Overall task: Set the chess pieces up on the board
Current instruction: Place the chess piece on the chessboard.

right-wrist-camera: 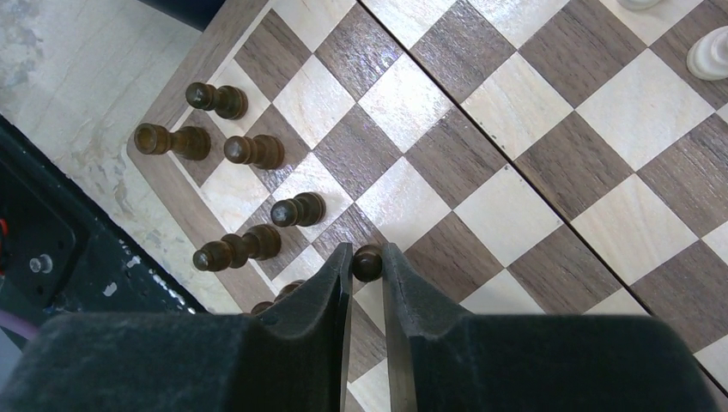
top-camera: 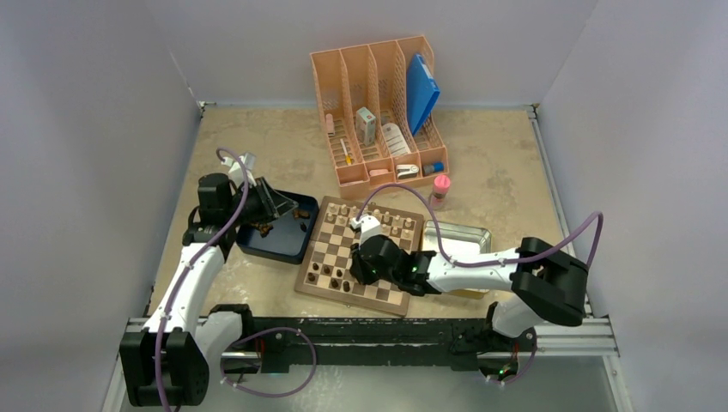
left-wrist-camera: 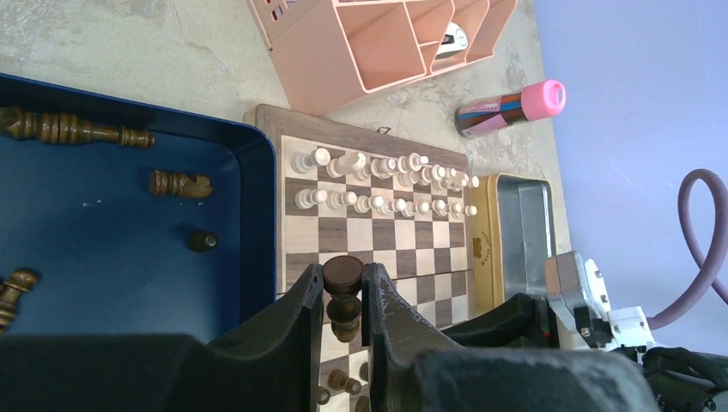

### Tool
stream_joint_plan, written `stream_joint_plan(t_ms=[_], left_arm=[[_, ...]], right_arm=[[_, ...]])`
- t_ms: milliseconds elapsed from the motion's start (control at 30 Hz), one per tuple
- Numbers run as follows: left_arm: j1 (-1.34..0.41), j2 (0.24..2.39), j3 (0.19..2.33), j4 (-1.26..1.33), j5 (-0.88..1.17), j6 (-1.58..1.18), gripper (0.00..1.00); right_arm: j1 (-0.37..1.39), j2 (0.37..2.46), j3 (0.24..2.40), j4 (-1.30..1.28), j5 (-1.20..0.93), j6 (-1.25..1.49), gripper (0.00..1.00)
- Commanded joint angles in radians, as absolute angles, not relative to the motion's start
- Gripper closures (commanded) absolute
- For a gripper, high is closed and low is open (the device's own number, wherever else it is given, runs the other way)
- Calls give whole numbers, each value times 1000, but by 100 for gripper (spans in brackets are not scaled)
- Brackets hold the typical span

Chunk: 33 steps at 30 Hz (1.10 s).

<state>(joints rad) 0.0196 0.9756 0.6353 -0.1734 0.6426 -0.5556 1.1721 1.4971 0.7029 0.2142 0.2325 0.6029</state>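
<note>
The board (top-camera: 343, 298) lies mid-table. Pale pieces (left-wrist-camera: 378, 180) fill its two far rows. Several dark brown pieces (right-wrist-camera: 249, 150) stand at its near left corner (top-camera: 330, 273). My left gripper (left-wrist-camera: 344, 292) is shut on a dark brown piece (left-wrist-camera: 343, 276), held base-up between the fingers, and hovers over the dark blue tray (top-camera: 262, 245) beside the board's left edge. My right gripper (right-wrist-camera: 367, 266) is low over the board's near left part (top-camera: 360, 270), opening around the round head of a small dark piece (right-wrist-camera: 367, 261) that stands on a square.
Several loose dark pieces (left-wrist-camera: 180, 183) lie in the blue tray (left-wrist-camera: 103, 257). A metal tin (top-camera: 459, 240) sits right of the board. A pink desk organiser (top-camera: 378, 112) and a pink-capped bottle (top-camera: 440, 189) stand behind it. Walls close in the sides.
</note>
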Motion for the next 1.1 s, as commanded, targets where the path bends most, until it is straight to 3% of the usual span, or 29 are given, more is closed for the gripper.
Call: stream_joint_plan(t_ms=[0,267,733,1067], left_arm=[[30,959,630,-136,643,-525,100],[28,956,630,-138,640,-517,100],[29,950,637,-150,637,-492,100],[28,934,631,-156,630,-491,100]], right_arm=[[1180,1496,751,231,238,605,78],[1184,1507,764,229,217,603,72],[1189,1525,784,198,228,611,73],[1189,1534,779,203,234,614,66]])
